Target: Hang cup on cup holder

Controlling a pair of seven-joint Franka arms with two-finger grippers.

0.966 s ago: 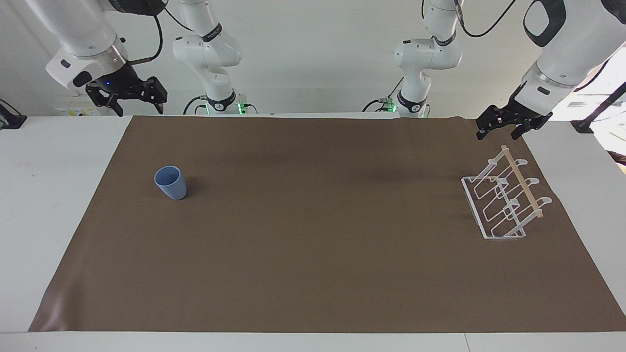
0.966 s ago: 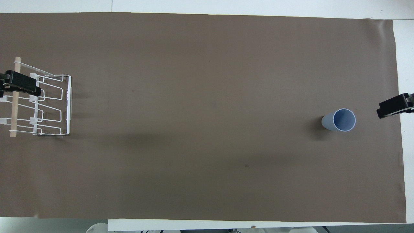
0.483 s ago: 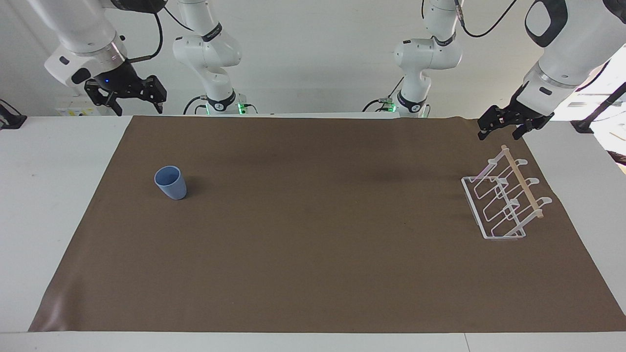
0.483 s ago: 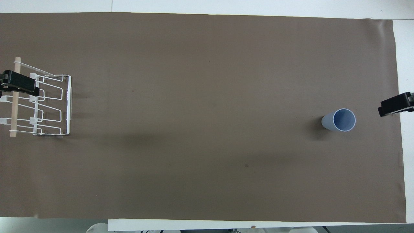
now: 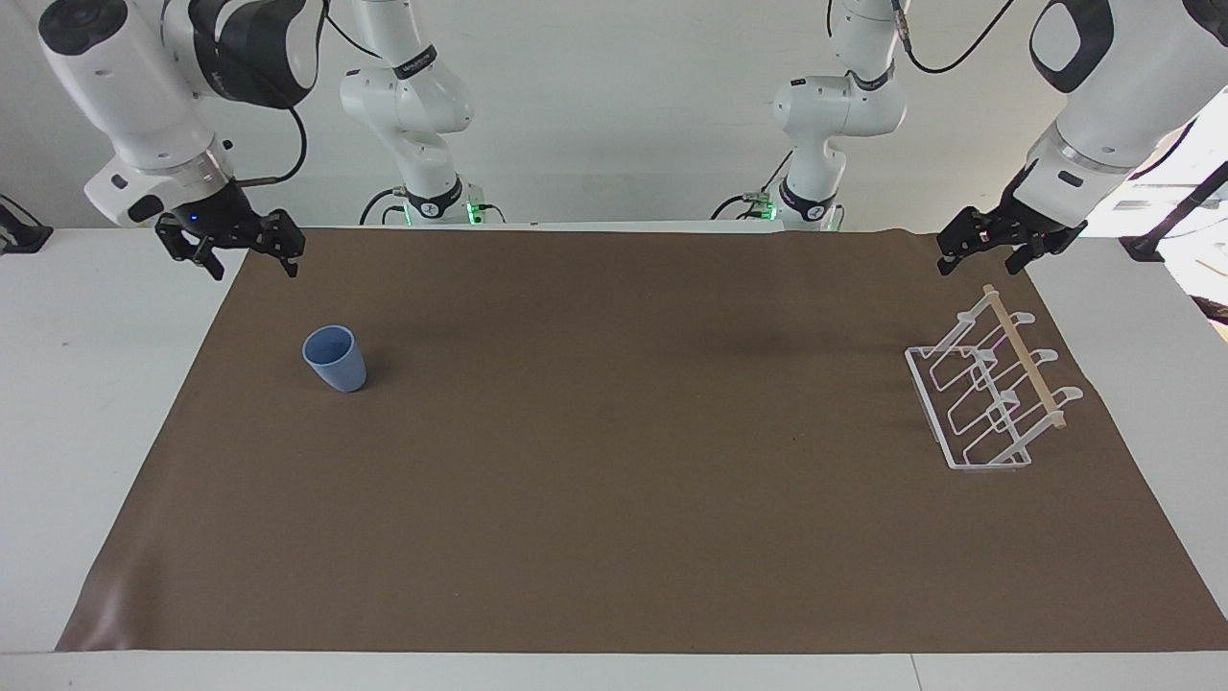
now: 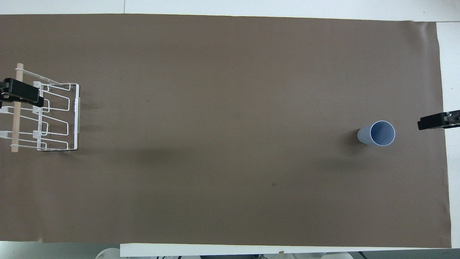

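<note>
1. the right gripper (image 5: 247, 257) hangs in the air above the edge of the brown mat (image 5: 614, 537) at the right arm's end of the table (image 5: 86, 384). its fingers stand spread wide apart and hold nothing.
2. the cup (image 5: 335, 358) stands upright on the mat, mouth up, near that same end, well apart from the gripper and untouched.
3. the middle of the mat is bare brown cloth.
4. the cup holder (image 5: 988, 389) sits at the left arm's end of the table, its wooden rod (image 5: 1025, 356) across the top of the slanted white prongs, with no cup on it.
5. the left gripper (image 5: 988, 254) waits over the holder; its fingers look parted and empty, though from this angle that is hard to be sure of.
6. judged from this, the task is at its first step, the reach for the cup. the next move calls for the right gripper to come down over the cup, straddle its wall or rim, and close without tipping the light tumbler.
</note>
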